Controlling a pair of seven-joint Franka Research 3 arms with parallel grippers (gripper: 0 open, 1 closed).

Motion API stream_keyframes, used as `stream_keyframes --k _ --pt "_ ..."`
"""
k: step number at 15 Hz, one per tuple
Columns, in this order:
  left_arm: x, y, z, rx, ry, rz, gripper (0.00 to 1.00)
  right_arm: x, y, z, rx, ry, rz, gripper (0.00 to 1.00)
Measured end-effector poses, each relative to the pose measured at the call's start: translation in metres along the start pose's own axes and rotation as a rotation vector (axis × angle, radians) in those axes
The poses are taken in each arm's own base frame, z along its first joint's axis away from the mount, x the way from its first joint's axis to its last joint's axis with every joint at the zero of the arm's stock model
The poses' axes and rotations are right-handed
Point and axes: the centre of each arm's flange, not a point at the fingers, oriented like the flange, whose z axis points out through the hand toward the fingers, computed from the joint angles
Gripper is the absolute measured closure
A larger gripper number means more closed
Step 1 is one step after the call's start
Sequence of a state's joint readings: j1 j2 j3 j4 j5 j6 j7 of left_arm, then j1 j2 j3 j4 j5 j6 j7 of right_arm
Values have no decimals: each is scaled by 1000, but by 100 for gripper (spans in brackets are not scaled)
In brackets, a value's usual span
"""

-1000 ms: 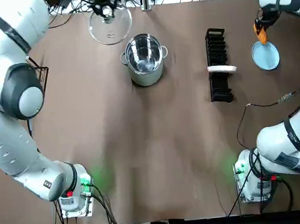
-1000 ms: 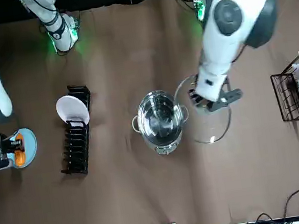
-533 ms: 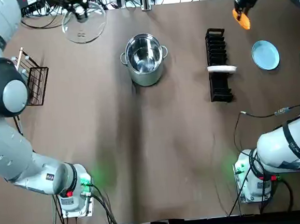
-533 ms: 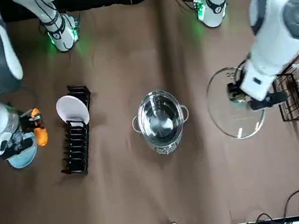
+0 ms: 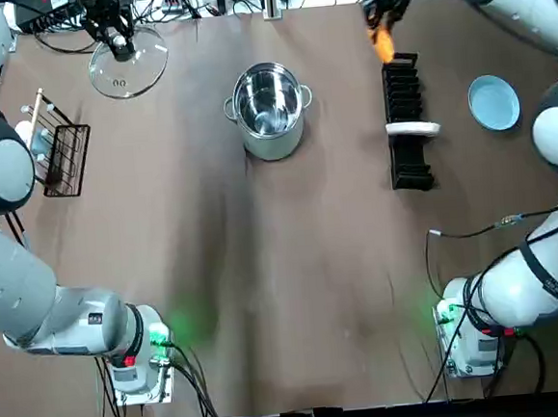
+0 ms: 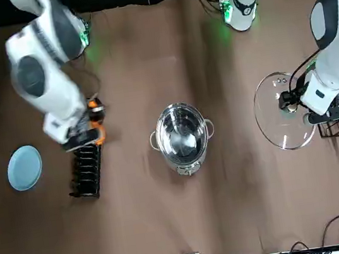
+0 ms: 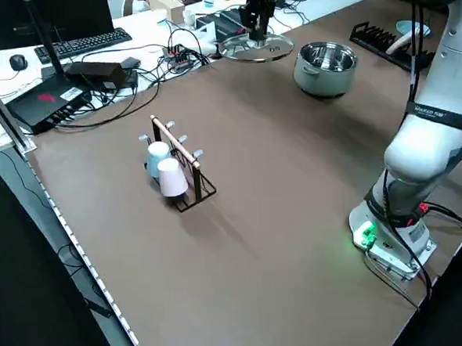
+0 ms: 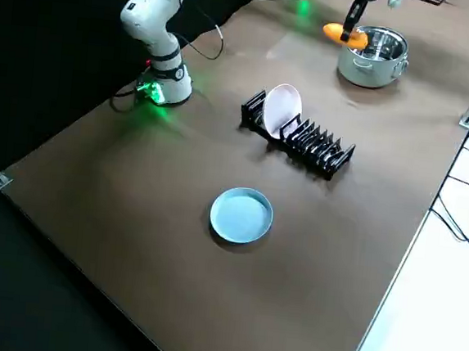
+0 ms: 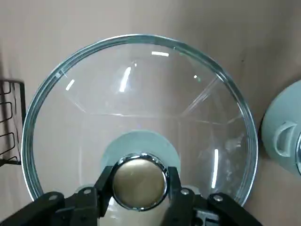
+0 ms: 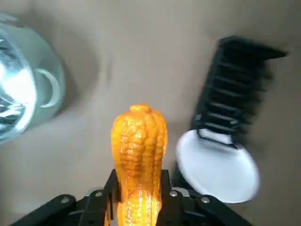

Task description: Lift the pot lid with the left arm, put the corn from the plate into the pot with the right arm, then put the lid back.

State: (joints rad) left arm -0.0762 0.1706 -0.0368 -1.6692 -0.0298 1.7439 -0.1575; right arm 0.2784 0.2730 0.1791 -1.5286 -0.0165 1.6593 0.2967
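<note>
- Right hand (image 10: 139, 189) is clamped on the corn (image 10: 139, 141) near one end; most of the cob sticks out past the fingers.
- The corn is airborne over the far end of the dish rack (image 5: 406, 121), between the bare blue plate (image 5: 494, 103) and the pot (image 5: 268, 108).
- Left hand (image 9: 139, 178) is closed on the knob (image 9: 139, 184) of the glass lid (image 9: 141, 80), held out to the pot's left near the mug rack (image 5: 57, 153). The pot is open and empty.
- My read on the corn: light and stiff, with a bumpy skin that grips OK. It is round and held off-centre, so it may pivot in a swing; a mid-cob hold would be steadier.
- The lid is fragile glass and likely the heavier item. The knob is the only sane hold, and it is smooth metal, so watch for tilt.
- Next: carry the corn over the pot and release low so it doesn't bounce onto the worktop (image 5: 293, 265).
</note>
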Motion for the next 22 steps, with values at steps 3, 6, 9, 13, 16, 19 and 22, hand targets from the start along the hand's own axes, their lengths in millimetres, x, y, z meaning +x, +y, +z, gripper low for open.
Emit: stream_keyframes --k 3,6,9,13,16,19,22 --pt "1 -13 7 0 -11 -8 50 -4 -94 21 0 9 67 63" --pt "2 -18 9 -1 -12 -8 50 4 -166 57 33 47 122 63" --pt "1 -16 10 0 -15 -5 50 14 -217 98 82 95 146 63" --pt "1 -15 12 0 -19 -4 50 23 -251 125 148 156 156 63" --pt "0 -15 14 1 -23 -3 50 34 -257 140 177 183 160 63" --pt "0 -15 16 1 -27 -3 50 40 -272 164 197 202 157 63" --pt "0 -15 16 1 -27 -3 50 44 -273 183 185 205 161 63"
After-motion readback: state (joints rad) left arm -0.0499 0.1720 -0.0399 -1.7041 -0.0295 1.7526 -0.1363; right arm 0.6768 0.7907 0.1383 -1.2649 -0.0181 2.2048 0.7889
